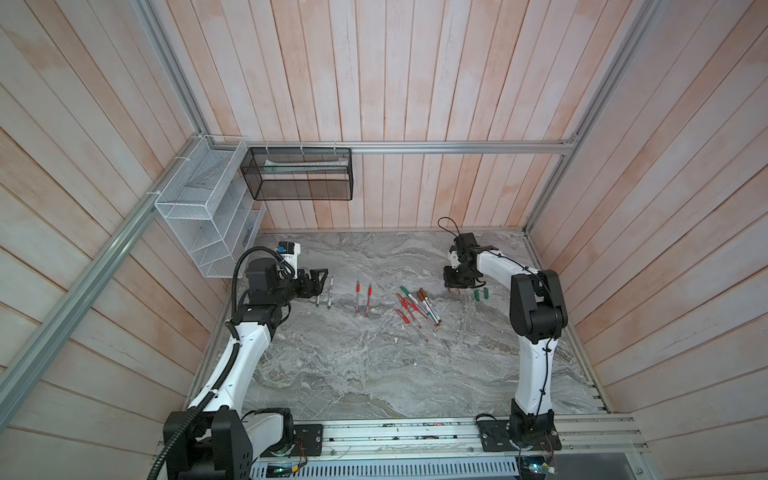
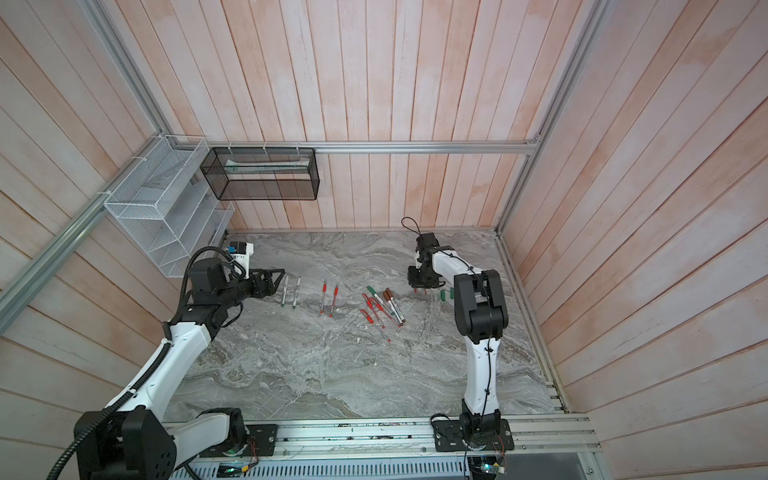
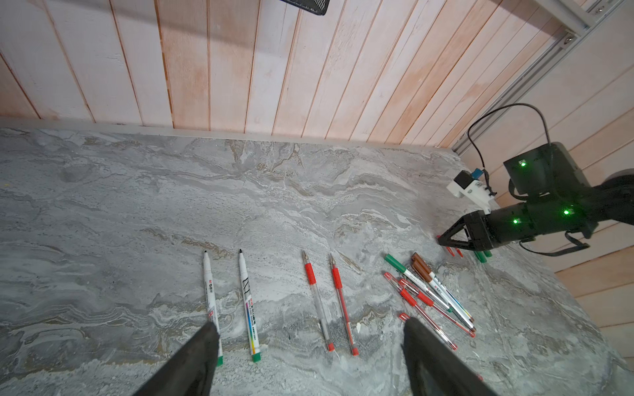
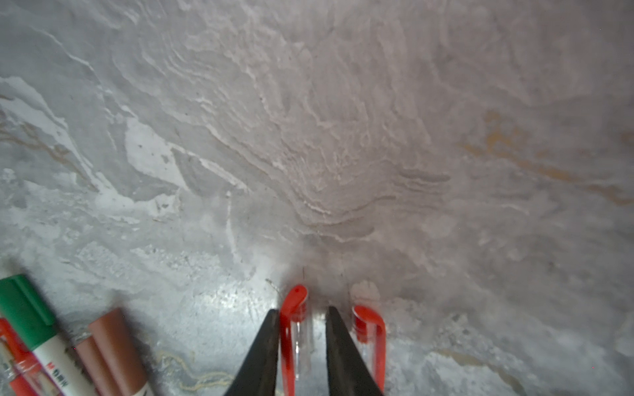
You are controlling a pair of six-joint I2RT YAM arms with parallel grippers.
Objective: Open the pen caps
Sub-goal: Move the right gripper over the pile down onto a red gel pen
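In the right wrist view a slim red pen cap [image 4: 294,320] with a clip lies on the marble between the fingers of my right gripper [image 4: 302,310]. The jaws stand slightly apart, with a gap on one side. A second red cap [image 4: 372,329] lies just outside one finger. In a top view my right gripper [image 1: 453,286] hangs over these red caps [image 1: 454,292], and two green caps [image 1: 481,294] lie to their right. My left gripper [image 3: 310,325] is open and empty over two uncapped white markers [image 3: 247,301] and two uncapped red pens [image 3: 329,301]. A pile of capped pens [image 1: 415,307] lies mid-table.
A green-capped marker [image 4: 24,308] and a brown cap [image 4: 113,346] lie near my right gripper. A white wire basket [image 1: 199,208] and a black mesh basket [image 1: 299,174] hang on the back left walls. Wooden walls enclose the marble table [image 1: 374,365].
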